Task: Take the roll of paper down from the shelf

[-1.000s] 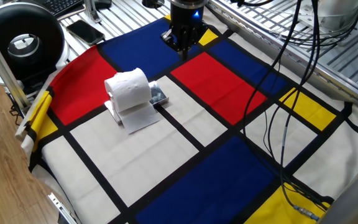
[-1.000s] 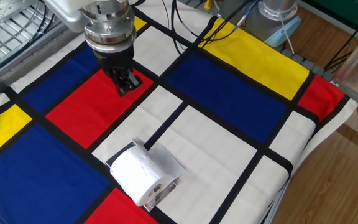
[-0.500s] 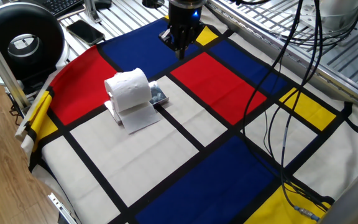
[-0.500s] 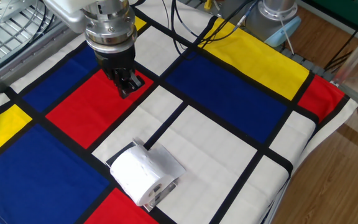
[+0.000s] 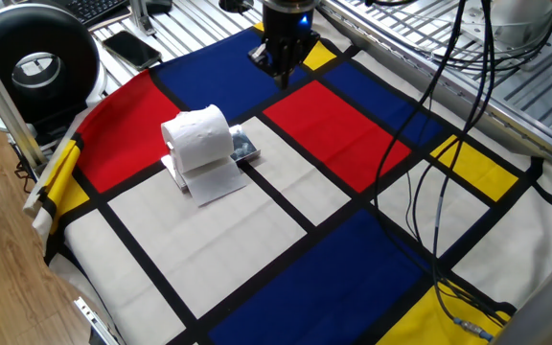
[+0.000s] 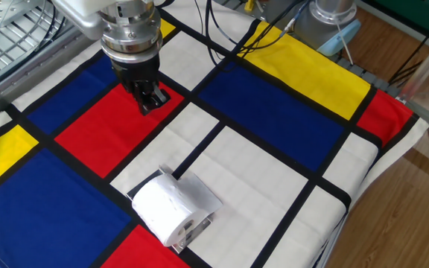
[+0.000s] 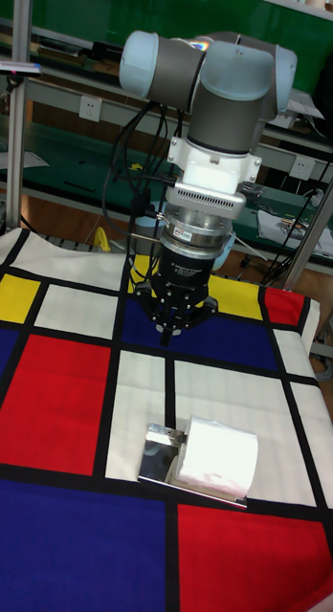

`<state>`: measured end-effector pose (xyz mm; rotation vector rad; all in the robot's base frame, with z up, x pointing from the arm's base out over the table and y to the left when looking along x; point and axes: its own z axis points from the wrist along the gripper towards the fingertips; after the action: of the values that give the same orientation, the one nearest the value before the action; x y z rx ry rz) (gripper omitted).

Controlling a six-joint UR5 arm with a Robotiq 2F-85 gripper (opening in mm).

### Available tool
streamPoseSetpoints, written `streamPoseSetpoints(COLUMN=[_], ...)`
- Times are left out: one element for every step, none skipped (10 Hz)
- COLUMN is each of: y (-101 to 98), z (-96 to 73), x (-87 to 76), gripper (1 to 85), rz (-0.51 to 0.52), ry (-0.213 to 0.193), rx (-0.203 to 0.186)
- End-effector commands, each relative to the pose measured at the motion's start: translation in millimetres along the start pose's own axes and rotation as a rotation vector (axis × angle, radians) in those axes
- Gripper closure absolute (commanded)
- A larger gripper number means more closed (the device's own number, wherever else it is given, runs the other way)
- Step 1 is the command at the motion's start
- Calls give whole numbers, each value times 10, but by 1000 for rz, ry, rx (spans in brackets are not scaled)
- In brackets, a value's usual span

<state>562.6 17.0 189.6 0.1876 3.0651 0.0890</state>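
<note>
Almost no change over the last second: pincer [image 6: 149, 104] stays hovering over the red panel, fingers together, empty. Roll of paper [image 5: 198, 138] sits untouched on the shelf [image 7: 159, 454]. Approach not begun.

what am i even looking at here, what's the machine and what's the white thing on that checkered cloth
It's a robot arm, filmed at the same moment by three fixed cameras: two look down at the table from different sides, and the tall one faces the arm head-on. The black part at the arm's tip is its gripper, whose jaws look shut and hold nothing. It hangs over a cloth of red, blue, yellow and white blocks. The white thing is a roll of paper lying on a small shiny metal shelf, with one loose sheet hanging down. The gripper is some way from the roll, not touching it.
</note>
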Motion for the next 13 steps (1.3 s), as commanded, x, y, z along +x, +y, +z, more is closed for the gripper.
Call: streamPoseSetpoints(y=[199, 98, 121, 184, 261, 261, 293, 229, 77, -32, -64, -44, -18], z=[-23, -19, -20, -24, -30, -30, -33, -27, -17, -18, -20, -19, -18], x=[14, 90, 97, 104, 61, 65, 61, 67, 62, 105, 137, 135, 118], gripper=[847, 840, 847, 847, 847, 847, 847, 847, 847, 847, 847, 847, 847], rz=[36, 45, 61, 79, 65, 36, 12, -19, -63, -49, -42, -30, -28], ry=[7, 36, 39, 43, 27, 28, 25, 26, 24, 41, 54, 53, 46], rx=[-79, -39, -48, -72, -102, -102, -115, -91, -33, 9, 21, 14, 4])
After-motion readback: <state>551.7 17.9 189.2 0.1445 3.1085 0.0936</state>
